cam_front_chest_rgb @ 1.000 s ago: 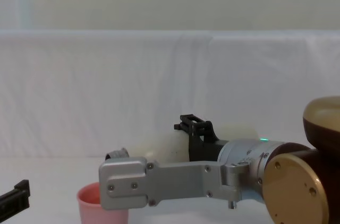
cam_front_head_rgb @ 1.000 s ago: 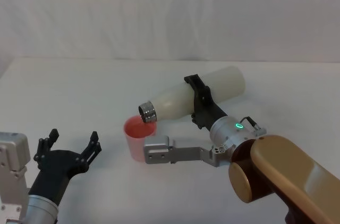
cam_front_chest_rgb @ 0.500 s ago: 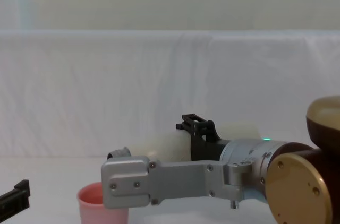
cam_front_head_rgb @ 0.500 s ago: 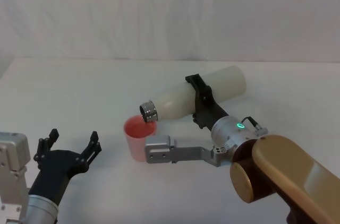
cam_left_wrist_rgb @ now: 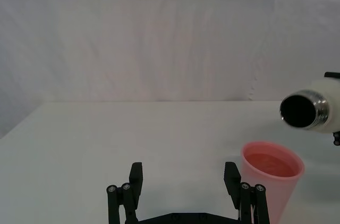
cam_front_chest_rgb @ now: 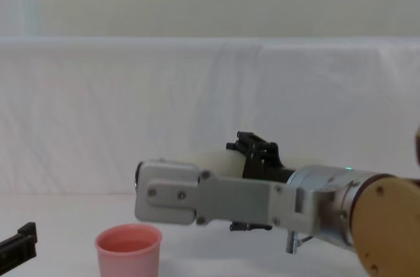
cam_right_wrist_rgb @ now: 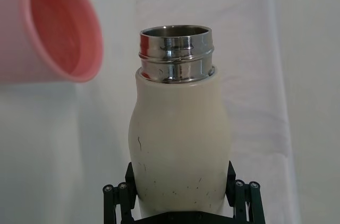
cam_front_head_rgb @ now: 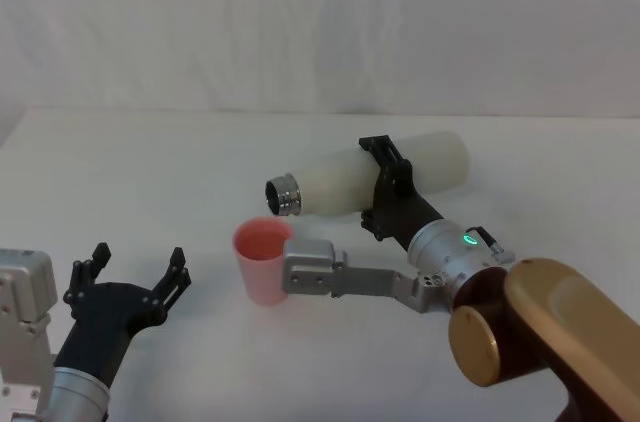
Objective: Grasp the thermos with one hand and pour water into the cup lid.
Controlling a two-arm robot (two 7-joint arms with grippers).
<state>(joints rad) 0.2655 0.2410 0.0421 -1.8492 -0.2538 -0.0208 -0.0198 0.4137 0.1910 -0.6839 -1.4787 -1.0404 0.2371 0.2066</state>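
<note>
White cloth covers the table (cam_front_head_rgb: 150, 162) and hangs as a backdrop behind it, and on this plain ground we find our right gripper (cam_front_head_rgb: 388, 188) clamped across the middle of the thermos (cam_front_head_rgb: 340, 182), one black finger (cam_front_head_rgb: 385, 154) over the far side of the body. In the head view the bottle lies nearly level in the air, its long axis running from about 3 o'clock to 9 o'clock, base toward our right and the open steel neck (cam_front_head_rgb: 285, 195) toward our left. The mouth sits just above and slightly beyond the cup lid (cam_front_head_rgb: 262, 260), apart from its rim. Our right wrist view looks along the bottle's length and shows what the head view hides: small dark scuffs on the cream body (cam_right_wrist_rgb: 180, 144), and the fingertips (cam_right_wrist_rgb: 241, 189) pressed against both flanks. The left wrist view looks almost straight into the dark bore of the neck (cam_left_wrist_rgb: 300, 110), where we cannot tell whether any liquid remains. That same view shows a shallow pool of liquid in the pink cup lid (cam_left_wrist_rgb: 271, 173), which stands upright on the table. In the chest view a grey arm link (cam_front_chest_rgb: 210, 201) crosses in front of the thermos, hiding most of it. Our left gripper (cam_front_head_rgb: 128, 277) rests low at about 8 o'clock from the cup, fingers spread wide, gripping nothing.
</note>
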